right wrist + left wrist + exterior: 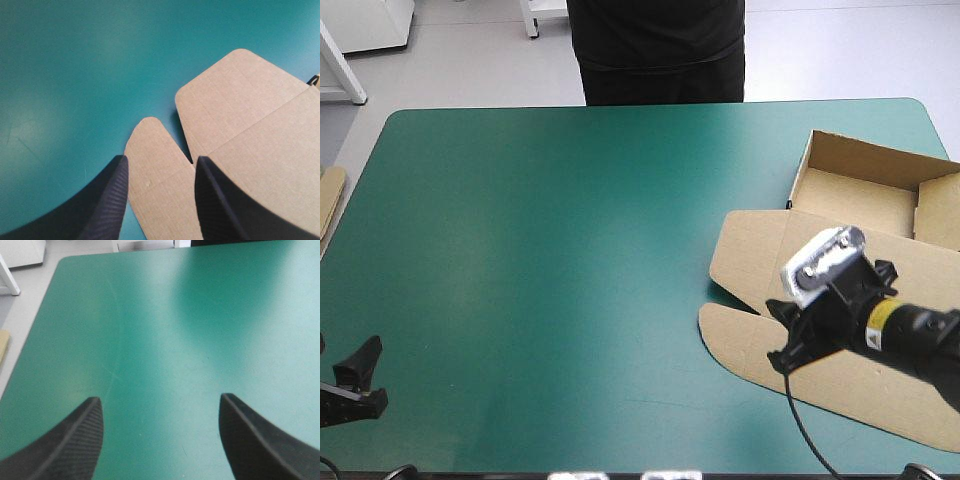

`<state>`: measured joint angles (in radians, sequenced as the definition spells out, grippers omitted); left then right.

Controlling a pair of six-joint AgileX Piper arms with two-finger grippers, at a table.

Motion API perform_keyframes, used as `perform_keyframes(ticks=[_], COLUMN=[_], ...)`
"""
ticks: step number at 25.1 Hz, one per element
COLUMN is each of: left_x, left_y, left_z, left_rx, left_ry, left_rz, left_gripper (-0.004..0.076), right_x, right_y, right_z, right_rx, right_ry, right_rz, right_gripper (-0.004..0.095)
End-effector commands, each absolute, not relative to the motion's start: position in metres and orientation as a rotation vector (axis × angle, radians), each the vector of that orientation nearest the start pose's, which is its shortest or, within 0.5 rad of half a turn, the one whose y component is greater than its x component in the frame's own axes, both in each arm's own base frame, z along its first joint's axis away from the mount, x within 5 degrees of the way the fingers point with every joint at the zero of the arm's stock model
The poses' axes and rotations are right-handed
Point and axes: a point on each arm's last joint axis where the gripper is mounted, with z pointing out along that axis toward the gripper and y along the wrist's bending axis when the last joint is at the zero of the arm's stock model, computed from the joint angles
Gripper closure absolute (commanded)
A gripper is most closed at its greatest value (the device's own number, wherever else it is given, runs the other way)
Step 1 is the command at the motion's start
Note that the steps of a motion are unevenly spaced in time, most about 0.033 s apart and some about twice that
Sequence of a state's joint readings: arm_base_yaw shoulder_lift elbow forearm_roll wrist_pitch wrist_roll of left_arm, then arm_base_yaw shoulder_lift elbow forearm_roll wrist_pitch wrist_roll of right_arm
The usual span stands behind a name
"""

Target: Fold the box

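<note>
Box: You see the brown box (910,265) (250,145) on the right side of the table (570,250), not lifted.
Tray part: It's at the far right w/ its walls up (860,185). It runs off the pic's side, so you can't see all of it.
Lid: It lies flat on the teal-green cover, on the near side of the tray part, toward you.
Flaps: A big flap (745,250) (235,95) and a small flap (720,325) (150,150), both w/ round corners, stick out from the lid toward the table's middle. A thin slit sits btwn them.
R gripper: It (778,335) (161,162) hangs over the lid's edge, by the small flap.
R tool state: Let go, holding nothing. The black fingers stand a bit apart, and the small flap shows in the gap. They don't touch the board.
L gripper: It (365,378) (160,399) is at the near left corner of the table, well apart from the box.
L tool state: Let go, fingers spread wide. Only bare teal-green cover (175,330) lies ahead of it.
Extra board: A bit of pale brown board (328,200) (3,345) peeks in at the table's left edge.
</note>
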<state>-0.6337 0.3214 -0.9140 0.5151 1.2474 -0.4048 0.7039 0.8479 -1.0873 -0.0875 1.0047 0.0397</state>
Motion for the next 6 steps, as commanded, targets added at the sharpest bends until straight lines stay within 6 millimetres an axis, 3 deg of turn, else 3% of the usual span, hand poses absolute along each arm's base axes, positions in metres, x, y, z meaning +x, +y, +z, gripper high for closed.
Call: perform_keyframes(ticks=[1, 2, 6], left_x=[0.022, 0.021, 0.025], left_y=[0.028, 0.024, 0.011], left_z=[0.366, 0.355, 0.321], left_rx=[0.196, 0.219, 0.268], left_ry=[2.023, 2.014, 1.977], left_rz=[-0.108, -0.169, -0.287], left_gripper=[0.0248, 0.0248, 0.0248], right_x=[0.088, 0.077, 0.062], right_y=[0.068, 0.059, 0.045], right_z=[0.395, 0.384, 0.337], right_rx=[-0.685, -0.669, -0.672], right_ry=[1.933, 1.891, 1.93], right_rz=[0.368, 0.388, 0.375], right_gripper=[0.0533, 0.0551, 0.0558])
